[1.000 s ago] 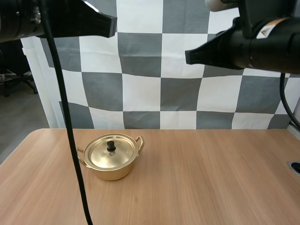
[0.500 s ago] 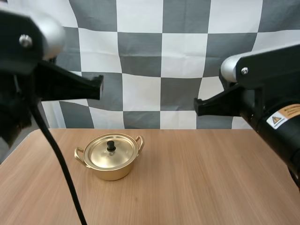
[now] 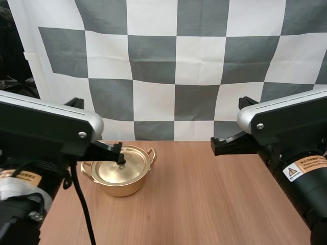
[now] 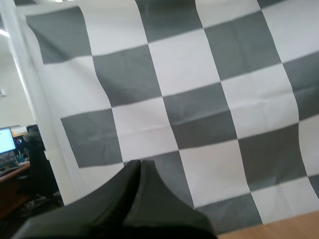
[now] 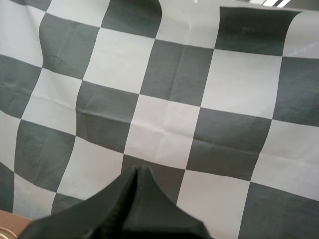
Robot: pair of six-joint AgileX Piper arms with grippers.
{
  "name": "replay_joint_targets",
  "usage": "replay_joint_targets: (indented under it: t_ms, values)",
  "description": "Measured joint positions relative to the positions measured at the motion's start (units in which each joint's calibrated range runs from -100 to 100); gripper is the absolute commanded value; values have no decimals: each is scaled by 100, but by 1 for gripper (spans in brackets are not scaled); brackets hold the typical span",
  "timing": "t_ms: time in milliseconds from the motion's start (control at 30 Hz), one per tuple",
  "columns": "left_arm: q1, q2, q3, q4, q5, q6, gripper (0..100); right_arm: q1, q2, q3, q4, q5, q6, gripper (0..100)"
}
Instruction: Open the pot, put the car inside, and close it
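A golden pot (image 3: 125,185) with two side handles stands on the left half of the wooden table (image 3: 204,204). Its golden lid (image 3: 111,172) is on, with a black knob (image 3: 121,160) in the middle. In the high view my left gripper (image 3: 116,149) reaches in from the left, its tip far higher than the knob. My right gripper (image 3: 214,147) points left over the table's far middle, well clear of the pot. In each wrist view the fingers lie together as one dark wedge, left (image 4: 139,163) and right (image 5: 138,169), holding nothing.
Both arm bodies crowd the near corners of the table in the high view. Bare wood lies between the pot and the right arm.
Both arms have come down from the top of the high view but are still well above the table. The left gripper's tip now sits far higher than the lid's knob. The pot has not moved.
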Motion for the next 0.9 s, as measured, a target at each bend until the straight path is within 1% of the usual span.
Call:
replay_joint_targets:
  t_ms: [100,167,300,367,467,600,667,733,900]
  values:
    - [0,0,337,102,67,1,0,0,0,133,-89,290,0,0]
    - [0,0,649,102,-65,-6,0,0,0,300,-221,271,0,0]
    - [0,0,1423,102,-974,-30,0,0,0,720,-246,137,0,0]
    - [0,0,1842,102,-1532,-112,0,0,0,1036,-246,-128,0,0]
    - [0,0,2344,102,-2272,-385,0,0,0,1526,-246,-889,0,0]
    - [0,0,2520,102,-3032,-809,0,0,0,2144,-121,-1700,0,0]
    - [0,0,2520,102,-3171,-981,0,-15,0,2246,-9,-1821,0,0]
    - [-8,0,2520,102,-3021,-1076,0,-50,0,2246,120,-1799,0,0]
    - [-14,0,2520,102,-2484,-1257,0,-110,0,2246,401,-1076,0,0]
